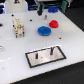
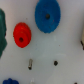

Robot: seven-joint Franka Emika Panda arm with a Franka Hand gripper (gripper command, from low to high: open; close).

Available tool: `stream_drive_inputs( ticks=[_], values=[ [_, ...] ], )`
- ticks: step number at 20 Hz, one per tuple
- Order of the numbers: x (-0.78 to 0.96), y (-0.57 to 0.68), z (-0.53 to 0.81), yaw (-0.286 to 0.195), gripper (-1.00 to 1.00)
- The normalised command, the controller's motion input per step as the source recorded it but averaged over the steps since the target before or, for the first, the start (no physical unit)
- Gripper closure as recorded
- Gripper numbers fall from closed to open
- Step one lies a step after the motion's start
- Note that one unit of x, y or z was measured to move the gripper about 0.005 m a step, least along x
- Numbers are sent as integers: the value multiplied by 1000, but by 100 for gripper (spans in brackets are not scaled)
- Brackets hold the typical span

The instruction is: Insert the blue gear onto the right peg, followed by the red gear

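The blue gear (image 1: 44,30) lies flat on the white table, with the smaller red gear (image 1: 53,23) just beyond it toward the exterior view's right. Both show from above in the wrist view: the blue gear (image 2: 46,15) and the red gear (image 2: 22,34), apart from each other. The white plate with a black border (image 1: 45,56) lies nearer the camera. The right peg (image 1: 52,50) stands on it, with a shorter pin (image 1: 39,56) beside it. My gripper (image 1: 43,6) is a dark blurred shape high at the back, above the gears. Its fingers are discernible.
A pale blocky fixture (image 1: 18,28) stands at the exterior view's left of the gears. Small dark bits (image 1: 31,20) lie on the table behind. Two small dark marks (image 2: 30,63) and a green shape (image 2: 2,30) show in the wrist view.
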Motion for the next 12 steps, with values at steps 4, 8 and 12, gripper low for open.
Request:
stream_drive_inputs(
  ticks=[4,8,12],
  values=[
    [-234,169,-547,0,-100],
    [-205,81,-552,0,-100],
    [-199,31,-527,0,-100]
  ],
)
